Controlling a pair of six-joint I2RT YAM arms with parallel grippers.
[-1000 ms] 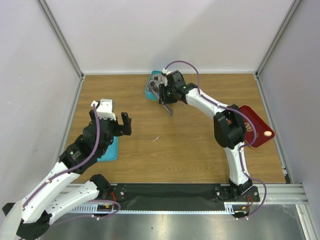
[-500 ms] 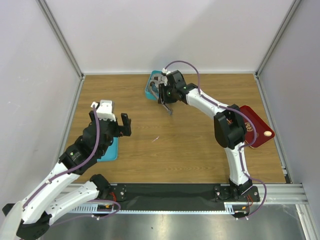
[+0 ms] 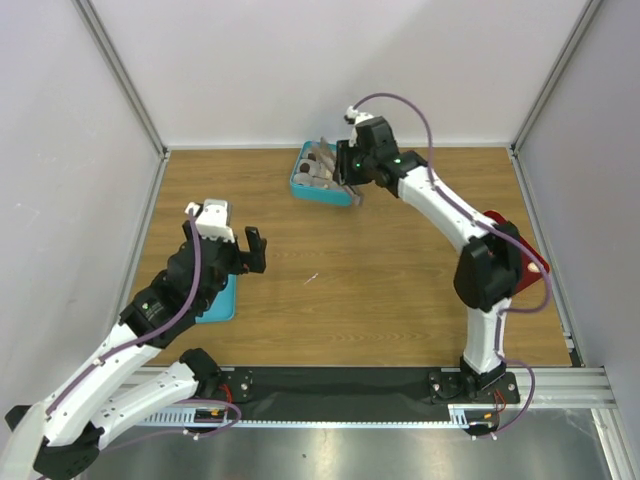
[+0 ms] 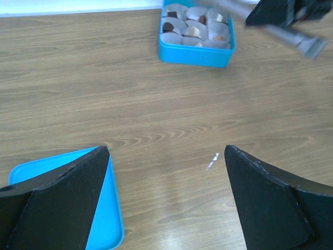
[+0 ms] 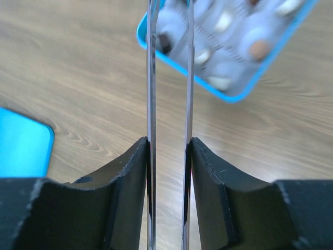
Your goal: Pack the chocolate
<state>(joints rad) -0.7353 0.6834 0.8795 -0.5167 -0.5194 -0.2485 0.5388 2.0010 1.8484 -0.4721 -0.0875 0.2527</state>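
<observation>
The teal box [image 3: 300, 186] stands at the back centre, filled with whitish paper cups. Some cups hold chocolate: brown [image 5: 258, 49], cream [image 5: 223, 22] and dark [image 4: 169, 26] pieces. My right gripper [image 3: 352, 168] [image 5: 169, 148] is shut on the long metal tweezers [image 5: 152, 78], whose two arms reach out over the box; their tips are cut off at the frame's top. The tweezers' back end [image 4: 307, 44] sticks out to the right of the box. One cream chocolate [image 3: 537, 267] lies on the red tray [image 3: 505, 235]. My left gripper [image 3: 250, 250] [image 4: 166, 156] is open and empty over bare table.
The teal lid [image 3: 220, 300] [image 4: 101, 208] lies flat at the left, partly under my left arm. A small white scrap [image 3: 311, 279] [image 4: 212, 161] lies mid-table. Grey walls close the table at the back and both sides.
My right arm has stretched out and its gripper has shifted back and to the right, lifting the tweezers up from the box. The left arm has barely moved.
</observation>
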